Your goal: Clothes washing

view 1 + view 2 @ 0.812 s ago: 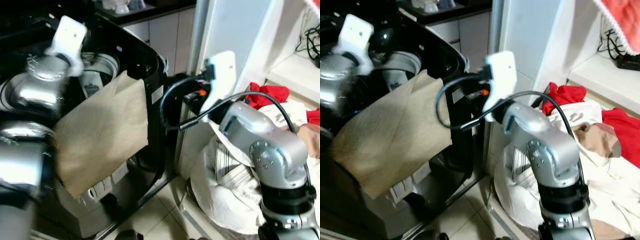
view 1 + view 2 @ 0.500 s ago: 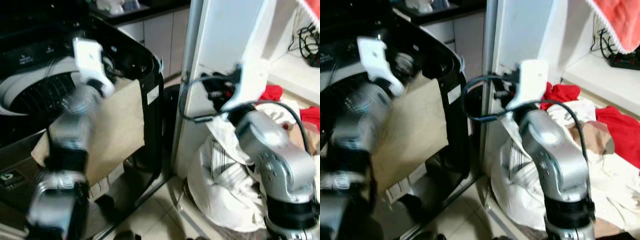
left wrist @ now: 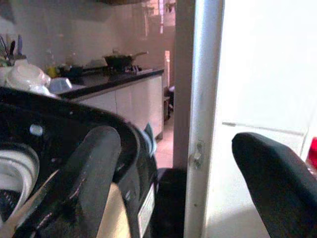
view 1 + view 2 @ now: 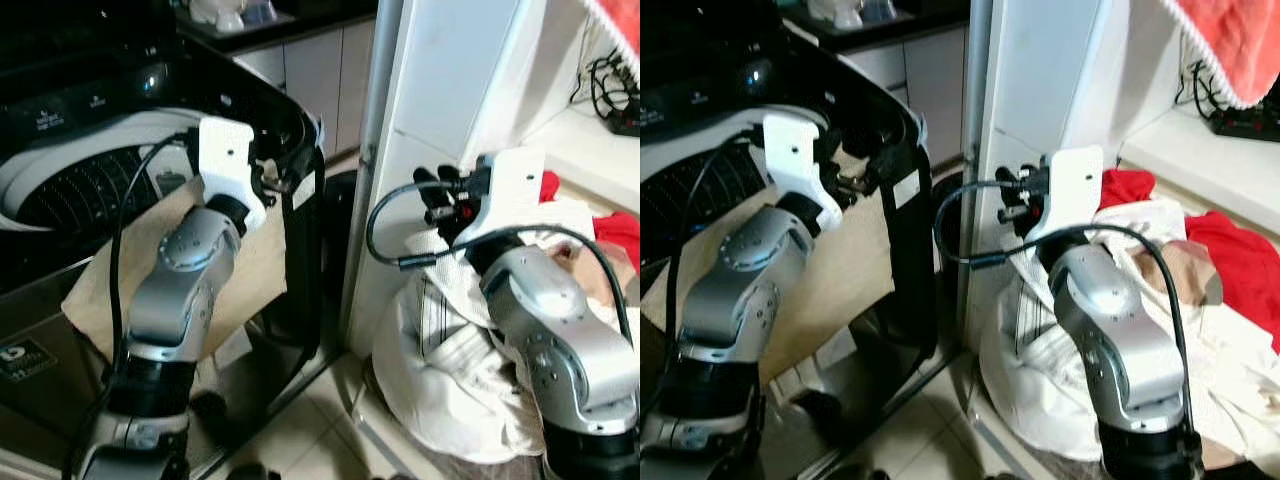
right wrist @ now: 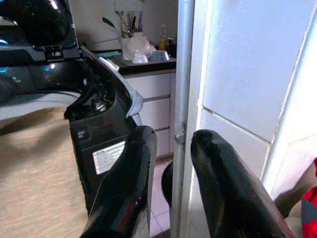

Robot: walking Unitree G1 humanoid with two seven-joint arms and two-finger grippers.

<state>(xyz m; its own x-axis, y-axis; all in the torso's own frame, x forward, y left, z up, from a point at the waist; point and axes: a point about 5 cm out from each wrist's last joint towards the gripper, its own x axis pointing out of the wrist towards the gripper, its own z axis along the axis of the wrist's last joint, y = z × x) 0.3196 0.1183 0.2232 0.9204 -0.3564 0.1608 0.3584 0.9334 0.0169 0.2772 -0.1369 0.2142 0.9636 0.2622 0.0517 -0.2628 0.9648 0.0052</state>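
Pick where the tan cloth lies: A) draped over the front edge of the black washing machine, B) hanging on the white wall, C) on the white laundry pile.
A: the tan cloth hangs over the front edge of the black washing machine, just below the left end effector.

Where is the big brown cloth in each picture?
Left eye view: brown cloth draped over the washer's front, behind the left arm.
Right eye view: left of centre.
Left wrist view: bottom-left corner.
Right wrist view: lower left.
Shared landmark: the washer's white label.
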